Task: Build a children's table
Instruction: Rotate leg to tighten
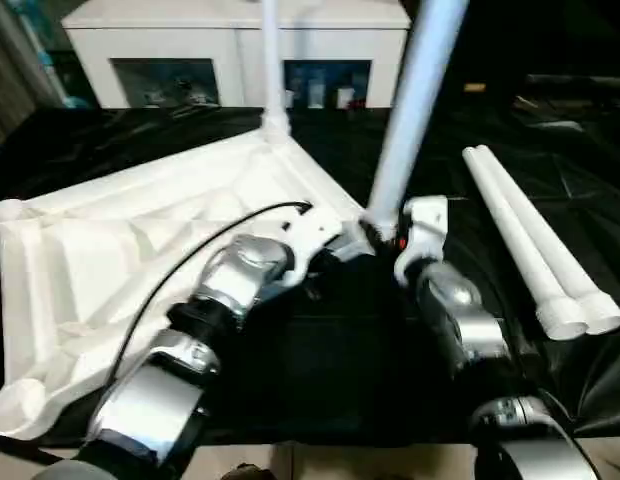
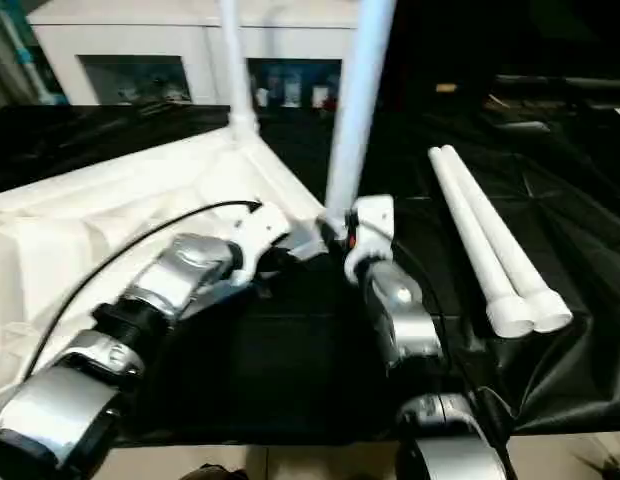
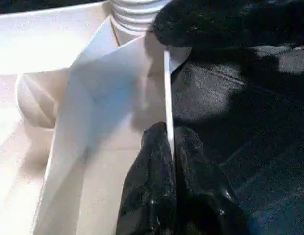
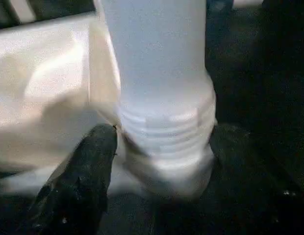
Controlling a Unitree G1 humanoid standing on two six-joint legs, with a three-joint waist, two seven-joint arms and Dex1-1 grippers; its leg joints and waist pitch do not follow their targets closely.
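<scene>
My left gripper [image 3: 170, 147] pinches the table top's [image 1: 110, 250] thin edge while my right gripper [image 4: 157, 147] hugs the leg [image 1: 415, 110], so I should turn slowly and keep it straight.

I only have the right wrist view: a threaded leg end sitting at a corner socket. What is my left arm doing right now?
Observer: The left gripper has its jaws pinched on the thin side wall of the tabletop, close to the corner you are working at.
Operator: Any leg already in?
Observer: Yes, one leg stands upright in the far corner socket.
Operator: Where are the others?
Observer: Two spare legs lie side by side on the black mat, to your right.
</scene>
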